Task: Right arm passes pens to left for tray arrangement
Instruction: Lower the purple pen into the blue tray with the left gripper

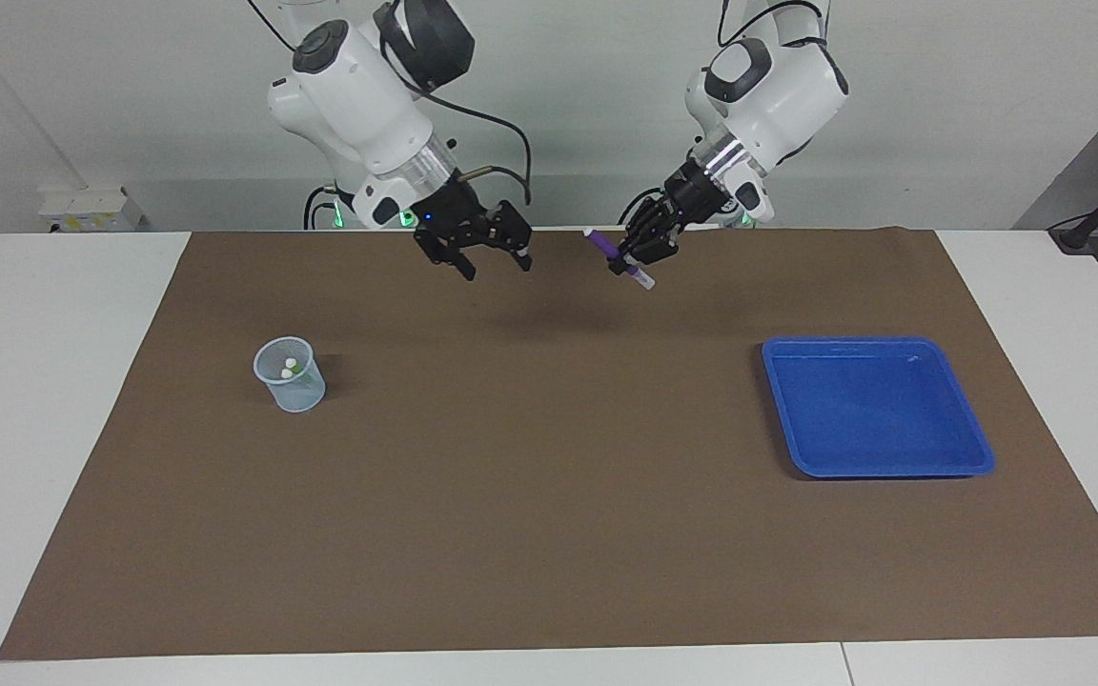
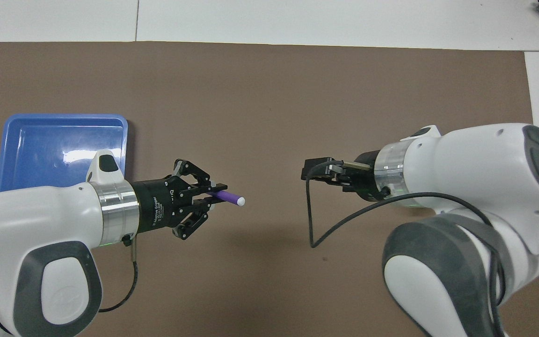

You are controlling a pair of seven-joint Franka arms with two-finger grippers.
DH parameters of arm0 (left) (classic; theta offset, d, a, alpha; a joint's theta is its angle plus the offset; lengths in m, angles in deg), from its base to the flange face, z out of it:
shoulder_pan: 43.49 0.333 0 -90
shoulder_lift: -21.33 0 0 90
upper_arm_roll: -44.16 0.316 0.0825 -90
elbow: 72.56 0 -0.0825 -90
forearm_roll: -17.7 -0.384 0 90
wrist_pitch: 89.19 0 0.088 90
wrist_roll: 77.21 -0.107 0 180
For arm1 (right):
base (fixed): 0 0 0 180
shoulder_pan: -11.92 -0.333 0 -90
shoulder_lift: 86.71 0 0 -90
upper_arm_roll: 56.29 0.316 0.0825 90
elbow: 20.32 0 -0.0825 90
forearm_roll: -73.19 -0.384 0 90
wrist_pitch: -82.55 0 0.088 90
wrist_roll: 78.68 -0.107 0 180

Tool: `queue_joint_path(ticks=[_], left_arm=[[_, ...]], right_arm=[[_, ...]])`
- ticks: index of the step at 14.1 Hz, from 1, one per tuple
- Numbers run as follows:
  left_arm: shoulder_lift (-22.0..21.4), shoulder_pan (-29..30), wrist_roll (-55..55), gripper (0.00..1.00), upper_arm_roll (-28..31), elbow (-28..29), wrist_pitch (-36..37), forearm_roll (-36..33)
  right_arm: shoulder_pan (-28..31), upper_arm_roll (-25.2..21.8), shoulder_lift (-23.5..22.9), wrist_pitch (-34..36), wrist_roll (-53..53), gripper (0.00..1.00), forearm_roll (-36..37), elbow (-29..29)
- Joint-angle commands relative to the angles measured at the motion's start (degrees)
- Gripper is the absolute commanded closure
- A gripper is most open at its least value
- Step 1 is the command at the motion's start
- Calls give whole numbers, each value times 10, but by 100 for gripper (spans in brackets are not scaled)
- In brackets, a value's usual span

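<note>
Above the brown mat [image 1: 549, 534], well apart from the glossy blue tray [image 1: 978, 448], the slim purple pen [image 1: 619, 258] is clamped in the left gripper [image 1: 633, 255]. Right gripper [image 1: 492, 262], jaws apart, hangs nearby. Translucent ribbed cup [image 1: 301, 393] holds two pens.

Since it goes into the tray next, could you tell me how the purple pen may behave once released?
The purple pen looks round and slim, so it may roll on the smooth blue tray. It juts stiffly from the left gripper, so probably rigid.
</note>
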Motion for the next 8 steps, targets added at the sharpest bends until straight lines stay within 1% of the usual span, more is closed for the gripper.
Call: queue_joint_path(ticks=[1, 2, 3, 5, 7, 8], left_arm=[[-13, 62, -102, 100, -2, -19, 106, -61], [-12, 77, -138, 100, -1, -28, 136, -85], [-12, 89, -182, 100, -1, -31, 160, -107], [-12, 111, -295, 100, -1, -36, 202, -179], [-12, 140, -398, 100, -1, -41, 229, -234], [-12, 150, -443, 100, -1, -43, 238, -261]], right_arm=[[35, 7, 18, 50, 122, 0, 116, -9], [49, 7, 22, 58, 185, 0, 154, -14], [68, 7, 26, 60, 253, 0, 173, -21], [122, 7, 29, 44, 379, 0, 186, -46], [163, 8, 29, 21, 450, 15, 193, -65], [166, 8, 28, 18, 459, 24, 193, -77]])
